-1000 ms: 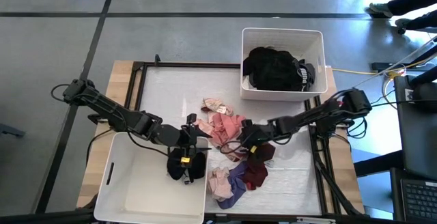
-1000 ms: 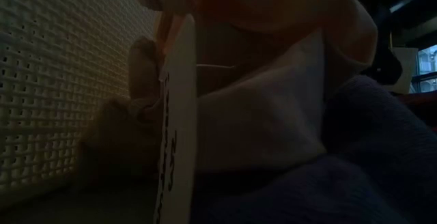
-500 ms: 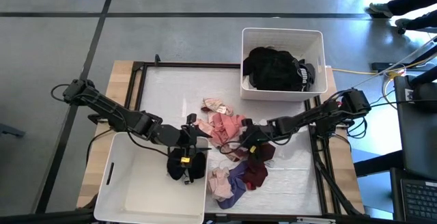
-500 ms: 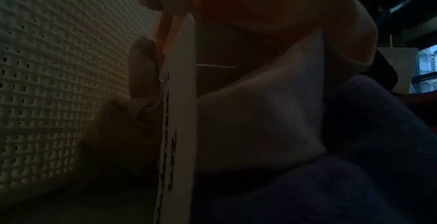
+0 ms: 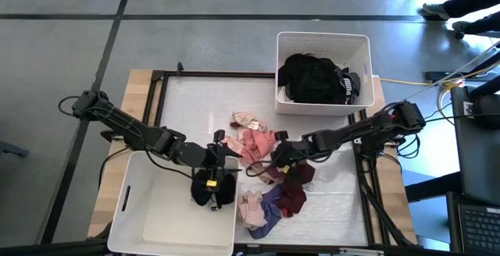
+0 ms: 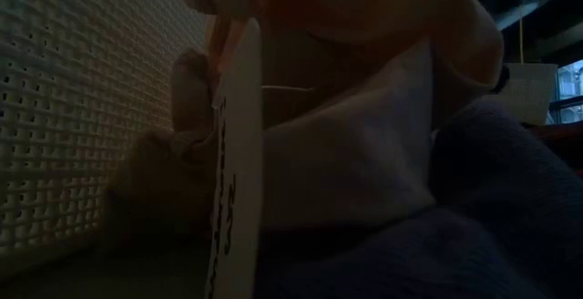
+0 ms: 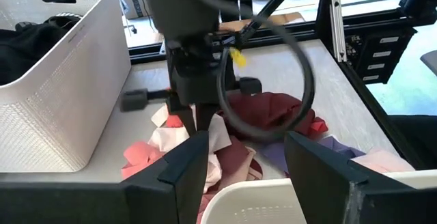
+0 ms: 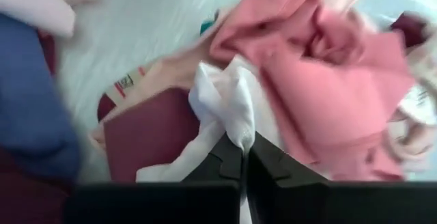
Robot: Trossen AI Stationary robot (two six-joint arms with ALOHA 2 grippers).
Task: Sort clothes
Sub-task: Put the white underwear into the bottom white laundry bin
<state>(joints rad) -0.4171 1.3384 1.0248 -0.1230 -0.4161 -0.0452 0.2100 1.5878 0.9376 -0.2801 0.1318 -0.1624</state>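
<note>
- Since a second ago: right gripper [image 5: 273, 161] gone from spread to pinched, jaws now clamped on a white garment [image 8: 220, 100] at the edge of the clothes pile [image 5: 269, 179]; arm pulled slightly toward the tabletop's middle.
- White garment bunched into a peak right at the fingertips [image 8: 232, 157] in the right wrist view, lying across a maroon piece [image 8: 147, 134] and beside a pink piece [image 8: 321, 67].
- Left gripper [image 5: 221, 161] unmoved, hanging over the rim of the near white bin [image 5: 133, 201], jaws part open, gripping nothing.
- Dark garment [image 5: 212, 187] lying inside that near bin, at the corner next to the pile.
- Pile on the tabletop [image 5: 195, 100] between the two arms: pink on the far side, maroon and purple [image 5: 269, 205] on the near side, a pale pink piece [image 5: 250, 207] nearest the bin.
- Far white bin [image 5: 322, 39] holding black clothes [image 5: 316, 78].
- Low view filled by pale pink fabric [image 6: 364, 153], a purple fold [image 6: 492, 208] and the near bin's woven wall [image 6: 82, 108].
</note>
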